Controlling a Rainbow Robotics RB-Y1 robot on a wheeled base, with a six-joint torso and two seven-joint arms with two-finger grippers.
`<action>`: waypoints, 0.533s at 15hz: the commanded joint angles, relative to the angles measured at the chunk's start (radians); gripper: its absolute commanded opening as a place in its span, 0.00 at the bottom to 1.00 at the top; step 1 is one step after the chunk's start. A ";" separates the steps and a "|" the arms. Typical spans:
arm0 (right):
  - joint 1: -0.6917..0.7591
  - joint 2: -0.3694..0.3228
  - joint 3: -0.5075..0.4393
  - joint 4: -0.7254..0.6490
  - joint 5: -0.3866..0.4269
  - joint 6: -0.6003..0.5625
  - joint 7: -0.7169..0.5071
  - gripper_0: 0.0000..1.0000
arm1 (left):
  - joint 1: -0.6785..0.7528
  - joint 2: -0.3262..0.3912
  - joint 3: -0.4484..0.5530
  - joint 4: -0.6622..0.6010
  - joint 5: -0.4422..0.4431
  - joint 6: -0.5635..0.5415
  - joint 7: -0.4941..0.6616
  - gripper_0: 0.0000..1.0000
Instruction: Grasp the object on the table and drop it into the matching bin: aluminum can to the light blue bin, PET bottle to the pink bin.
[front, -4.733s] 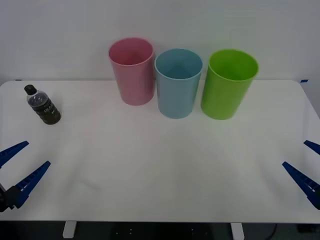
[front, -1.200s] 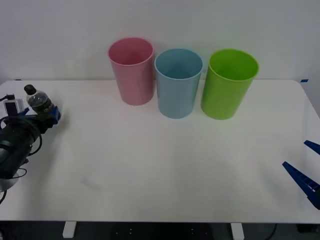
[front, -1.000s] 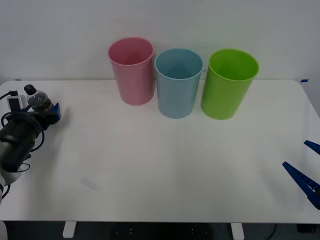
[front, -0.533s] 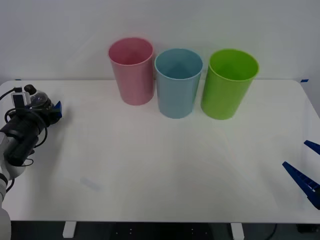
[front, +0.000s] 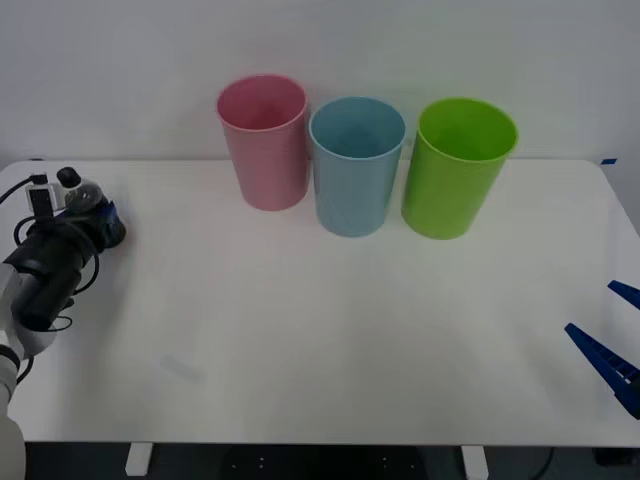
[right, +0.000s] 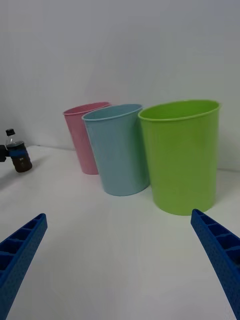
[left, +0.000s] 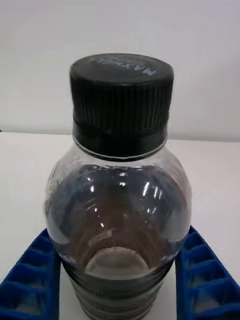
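Observation:
The PET bottle (front: 82, 196), small and clear with dark liquid and a black cap, stands upright at the far left of the white table (front: 320, 330). My left gripper (front: 92, 214) is shut on it. In the left wrist view the blue fingers (left: 30, 280) press against both sides of the bottle (left: 120, 200). The pink bin (front: 265, 150) and the light blue bin (front: 355, 170) stand side by side at the back of the table. Over the table's right front corner my right gripper (front: 612, 330) waits open and holds nothing. The right wrist view has the bottle (right: 19, 156) far off beside the pink bin (right: 85, 140).
A green bin (front: 455, 175) stands to the right of the light blue one, the three bins nearly touching in a row. A wide stretch of bare white tabletop lies between the bottle and the bins. A plain wall rises behind the table.
My left gripper came in from the table's front left edge and closed around the bottle. Over the last second the bottle and gripper shifted slightly right. The right arm has stayed still.

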 joint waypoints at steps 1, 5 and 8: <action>0.000 0.000 0.000 0.000 0.000 0.000 0.000 1.00 | 0.000 0.000 -0.014 -0.001 0.009 0.001 0.004 0.00; 0.000 0.000 0.000 0.000 0.000 0.000 0.000 1.00 | 0.005 0.000 -0.032 0.000 0.031 -0.006 0.004 0.00; 0.000 0.000 0.000 0.000 0.000 0.000 0.000 1.00 | 0.022 0.008 -0.035 -0.007 0.055 -0.048 0.000 0.00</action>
